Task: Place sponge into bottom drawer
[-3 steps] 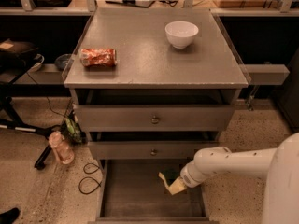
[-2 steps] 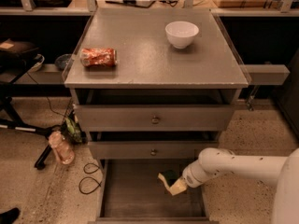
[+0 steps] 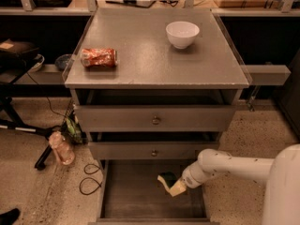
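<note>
The sponge point(image 3: 171, 184), pale yellow with a dark green top layer, is held at the end of my white arm over the right part of the open bottom drawer point(image 3: 136, 196). My gripper point(image 3: 180, 185) is at the sponge, reaching in from the right; the sponge is tilted and hangs a little above the drawer's flat floor. The drawer is pulled out toward the camera and its floor is bare.
Two shallower drawers with round knobs point(image 3: 155, 120) are closed above. A white bowl point(image 3: 182, 33) and an orange-red drink can point(image 3: 98, 57) lie on the cabinet top. A plastic bottle point(image 3: 61, 147) and cables lie on the floor at the left.
The arm and sponge have hardly moved; the sponge stays at the same spot over the right part of the drawer.
</note>
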